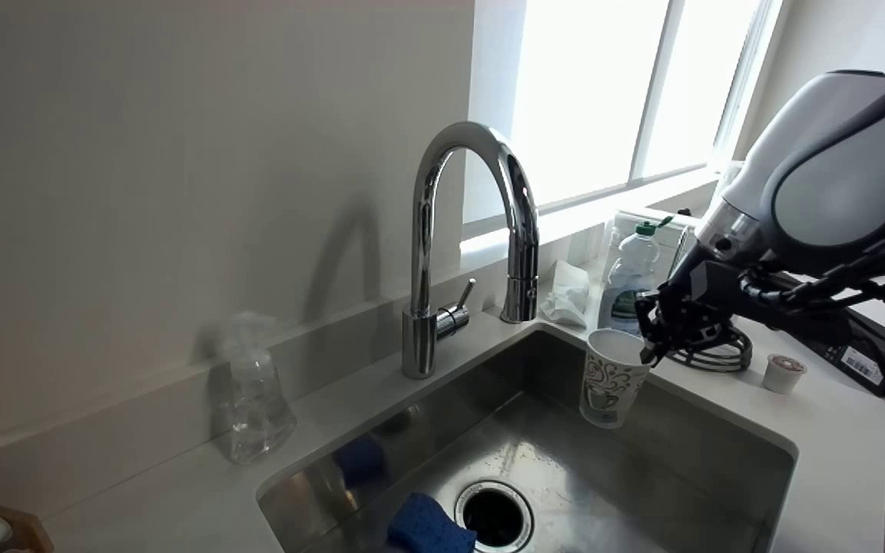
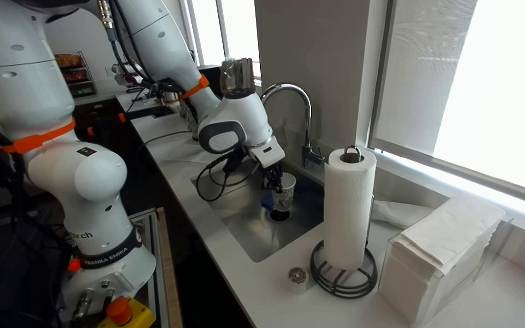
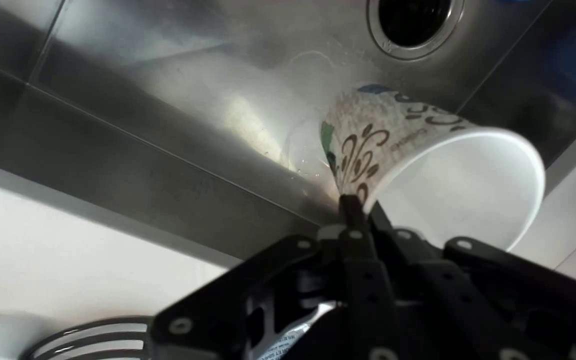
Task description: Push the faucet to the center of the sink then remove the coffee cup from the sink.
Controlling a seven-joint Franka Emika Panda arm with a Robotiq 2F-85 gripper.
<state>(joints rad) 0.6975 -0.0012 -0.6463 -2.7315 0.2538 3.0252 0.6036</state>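
The coffee cup, white with a brown leaf print, shows in both exterior views (image 1: 608, 388) (image 2: 284, 200) and the wrist view (image 3: 383, 132). My gripper (image 1: 646, 352) (image 2: 276, 183) is shut on the cup's wall at the rim; in the wrist view (image 3: 363, 206) one finger is outside and one inside the cup. The cup hangs slightly tilted over the steel sink (image 1: 565, 468) (image 2: 262, 239) (image 3: 168, 185), above its floor. The chrome faucet (image 1: 421, 253) (image 2: 308, 123) stands behind the sink; in an exterior view its spout end is over the back ledge.
A blue sponge (image 1: 427, 526) lies beside the drain (image 1: 493, 514). A clear spray bottle (image 1: 258, 407) and a clear soap bottle (image 1: 631, 276) stand on the counter. A paper-towel roll (image 2: 350, 209), a small pod (image 2: 298, 279) and a napkin stack (image 2: 454, 237) stand beside the sink.
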